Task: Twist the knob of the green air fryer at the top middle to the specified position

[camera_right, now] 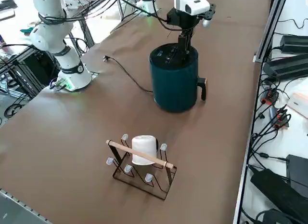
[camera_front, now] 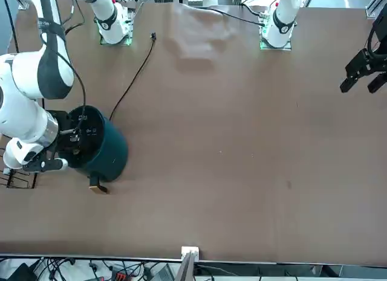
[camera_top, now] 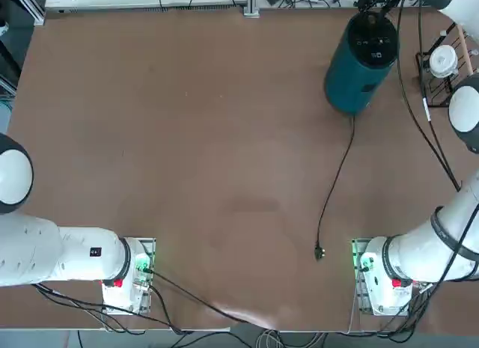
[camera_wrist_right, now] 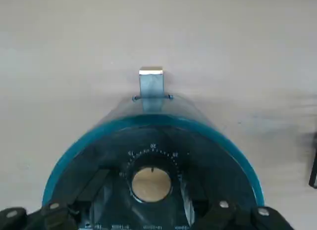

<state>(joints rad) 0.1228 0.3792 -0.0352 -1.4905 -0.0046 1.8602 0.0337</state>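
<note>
**Over the fryer's top panel: right gripper astride the knob**

At the table's far edge, toward the robot's right, the green air fryer [camera_top: 358,72] is seen standing upright: a tall, smooth cylinder of dark teal with a flat, glossy black top panel [camera_wrist_right: 153,185]. A dark handle [camera_right: 203,88] with a tan end projects from its side, facing away from the robot. A thin black power cord [camera_top: 337,185] is trailed from its base across the matte brown table [camera_top: 187,153], and the plug is left lying loose on the surface near the right arm's base.

The knob [camera_wrist_right: 151,184] is shown in the wrist view as a small round disc of tan-yellow, set into the black panel and ringed by an arc of fine white tick marks. Small white numerals are printed around that arc, and a row of white lettering along the panel's edge (neither can be read with any certainty).

The right gripper [camera_wrist_right: 136,212] is held pointing down over the top panel. Its black fingers [camera_wrist_right: 52,212] are set apart, one on either side of the knob, with a clear gap to it on each side; nothing is clamped between them.

A wire rack [camera_right: 142,168] with a wooden bar is placed near the fryer on the table, and a white cup [camera_right: 143,149] is held on it.
</note>
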